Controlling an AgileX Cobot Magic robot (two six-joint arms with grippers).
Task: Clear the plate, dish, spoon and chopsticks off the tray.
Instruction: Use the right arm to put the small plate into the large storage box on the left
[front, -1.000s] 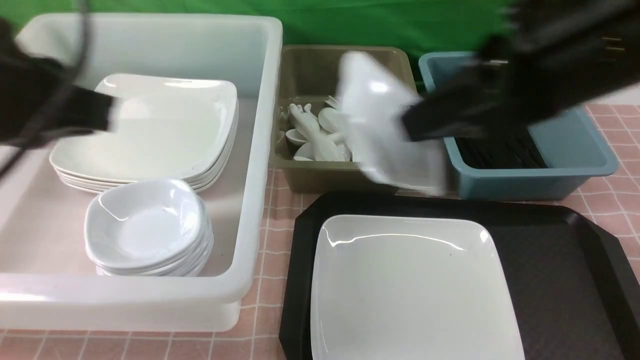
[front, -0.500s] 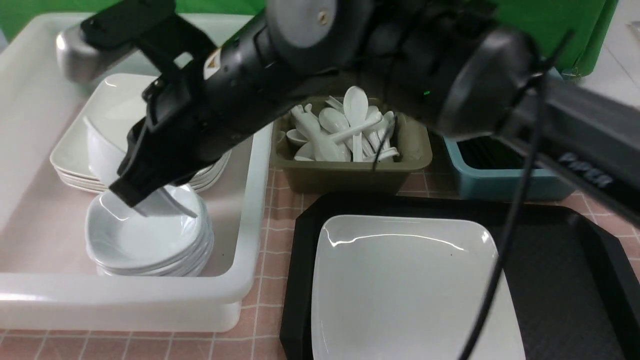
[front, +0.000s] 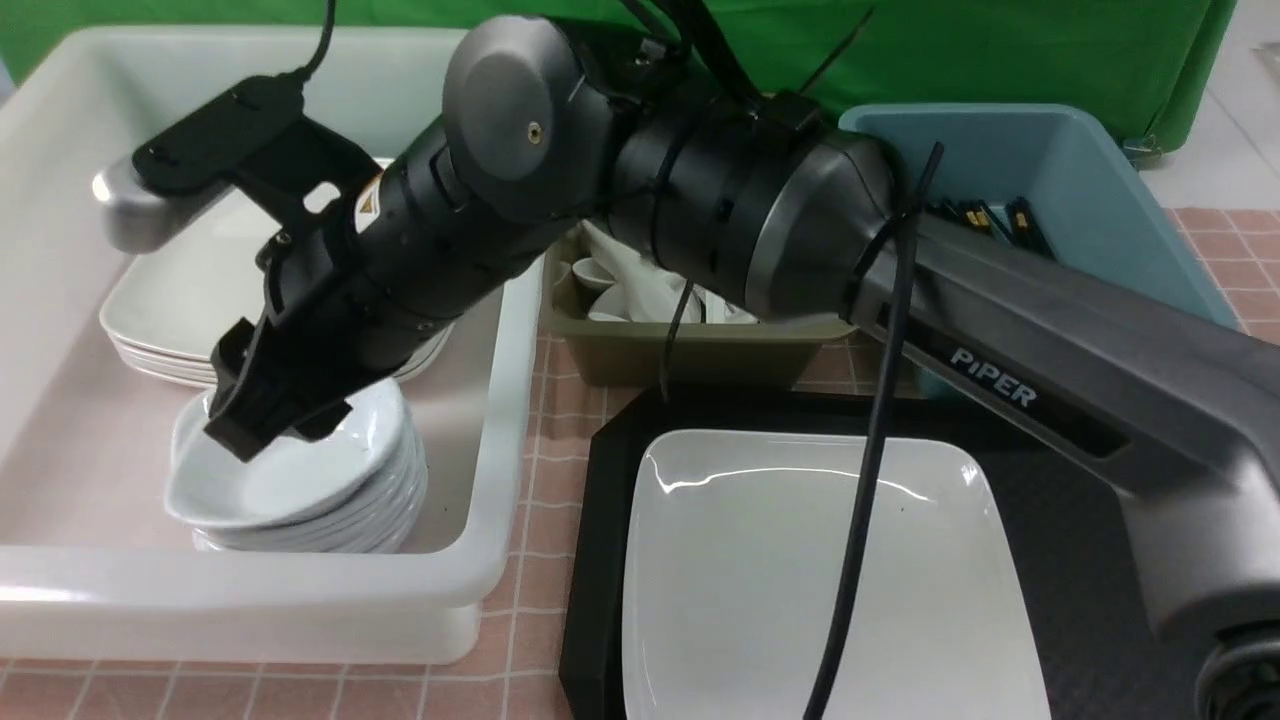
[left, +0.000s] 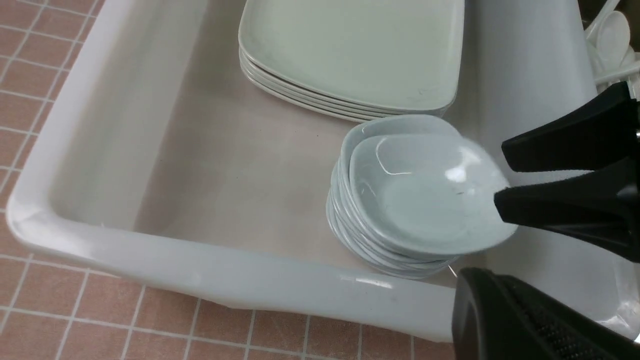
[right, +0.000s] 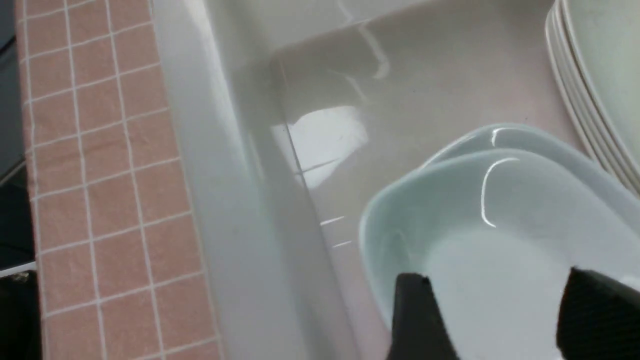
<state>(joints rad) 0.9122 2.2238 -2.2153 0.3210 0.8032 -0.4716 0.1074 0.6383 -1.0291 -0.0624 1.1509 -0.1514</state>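
Observation:
The small white dish (front: 290, 470) lies tilted on top of a stack of like dishes in the white tub (front: 250, 600). My right gripper (front: 250, 430) hangs over it, open, with its fingers apart on either side of the dish's rim (right: 500, 240). In the left wrist view the same dish (left: 425, 195) sits beside those two black fingers (left: 550, 135). The large plate (front: 810, 560) rests on the black tray (front: 1080, 620). My left gripper (left: 480, 295) shows only as a dark mass, shut and empty. White spoons (front: 620, 290) lie in the olive tub, chopsticks (front: 985, 215) in the blue tub.
A stack of large plates (front: 190, 310) fills the far part of the white tub. The olive tub (front: 690, 355) and blue tub (front: 1090, 190) stand behind the tray. My right arm (front: 1000, 330) spans the whole scene, over both tubs and the tray's far edge.
My right arm swung from the blue tub across to the white tub carrying the dish. It set the dish onto the stack and its jaws opened.

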